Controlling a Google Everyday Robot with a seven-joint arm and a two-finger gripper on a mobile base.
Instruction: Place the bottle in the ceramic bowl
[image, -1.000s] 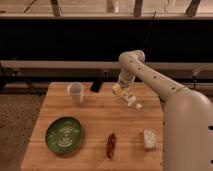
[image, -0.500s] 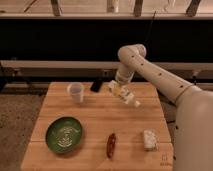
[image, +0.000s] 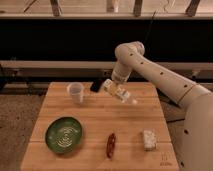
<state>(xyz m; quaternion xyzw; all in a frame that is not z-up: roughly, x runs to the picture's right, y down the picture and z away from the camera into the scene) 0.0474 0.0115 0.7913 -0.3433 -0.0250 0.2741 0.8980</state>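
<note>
Camera view: hand (image: 111, 86) pinching bottle (image: 120, 93) above table (image: 135, 120), cup (image: 75, 92) beside, ceramic bowl (image: 64, 134) well apart

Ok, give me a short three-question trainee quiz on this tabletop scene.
1. True or false: the bottle already lies inside the ceramic bowl.
2. Which item stands nearest the gripper? A) plastic cup B) red item C) pale block
3. Fill in: the bowl sits at the table's front-____ corner, as the camera sees it.

Key: 1. False; the gripper holds the bottle tilted above the wooden table, near its far edge. 2. A. 3. left.
</note>
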